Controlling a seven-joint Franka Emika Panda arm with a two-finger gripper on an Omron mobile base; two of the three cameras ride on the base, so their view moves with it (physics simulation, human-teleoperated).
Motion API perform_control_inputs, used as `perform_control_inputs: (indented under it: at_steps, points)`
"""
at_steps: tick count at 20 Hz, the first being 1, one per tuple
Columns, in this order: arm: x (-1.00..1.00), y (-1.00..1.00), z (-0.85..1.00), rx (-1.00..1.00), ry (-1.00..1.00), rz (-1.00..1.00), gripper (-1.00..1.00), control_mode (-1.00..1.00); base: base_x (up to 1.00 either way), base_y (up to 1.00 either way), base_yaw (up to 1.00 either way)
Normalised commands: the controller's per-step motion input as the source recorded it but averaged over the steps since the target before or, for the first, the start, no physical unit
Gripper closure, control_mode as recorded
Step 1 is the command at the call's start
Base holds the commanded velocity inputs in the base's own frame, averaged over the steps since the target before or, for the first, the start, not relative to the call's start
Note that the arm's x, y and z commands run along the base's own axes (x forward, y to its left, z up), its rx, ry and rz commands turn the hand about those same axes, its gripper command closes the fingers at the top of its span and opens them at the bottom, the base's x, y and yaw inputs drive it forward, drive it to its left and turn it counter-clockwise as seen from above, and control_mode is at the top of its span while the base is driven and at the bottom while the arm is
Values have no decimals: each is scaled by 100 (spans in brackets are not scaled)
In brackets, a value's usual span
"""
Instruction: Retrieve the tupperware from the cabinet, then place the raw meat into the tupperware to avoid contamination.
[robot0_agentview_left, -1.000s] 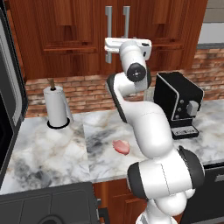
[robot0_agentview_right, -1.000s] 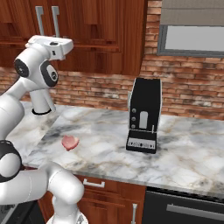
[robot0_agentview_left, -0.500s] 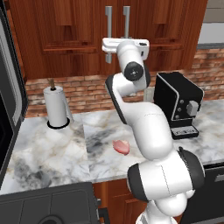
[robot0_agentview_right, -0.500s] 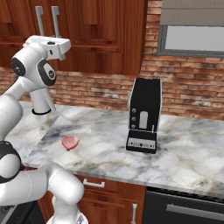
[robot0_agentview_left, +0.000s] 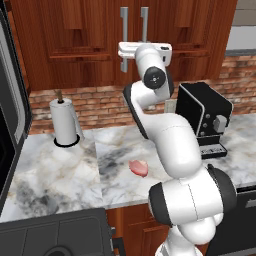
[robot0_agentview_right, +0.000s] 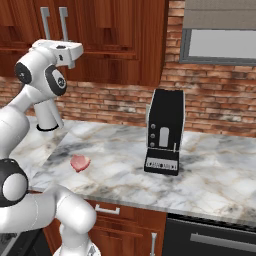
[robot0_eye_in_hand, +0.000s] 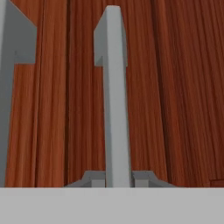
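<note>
From the left base view you see your arm reaching up to the cabinet (robot0_agentview_left: 90, 45), the pincer (robot0_agentview_left: 125, 50) at the right door handle; since a moment ago the hand has pressed closer to that handle. The raw meat (robot0_agentview_left: 138, 167), a flat pink oval, lies on the marble surface (robot0_agentview_left: 60, 175), well below the cabinet, between the paper-towel roll (robot0_agentview_left: 65, 122) and the coffee machine (robot0_agentview_left: 202, 120).

From the right base view the doors look closed; the meat (robot0_agentview_right: 80, 162) lies untouched below them.

In the hand view the grey bar (robot0_eye_in_hand: 114, 96) runs straight up between the fingertips (robot0_eye_in_hand: 94, 178); the pincer has narrowed onto it and appears to grip it, so pulling the door open seems next; the tupperware is presumably behind the doors.
</note>
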Motion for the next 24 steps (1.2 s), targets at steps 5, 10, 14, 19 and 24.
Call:
perform_control_inputs:
  at_steps: [5,10,14,19,24]
  points:
    - [0,0,0,0,3,0,100,-100,0,0,0]
    - [-22,0,0,0,8,0,100,-100,0,0,0]
    - [-47,0,0,0,9,0,100,-100,0,0,0]
    - [-56,-1,0,0,9,0,100,-100,0,0,0]
    - [-63,-8,0,0,7,0,100,-100,0,0,0]
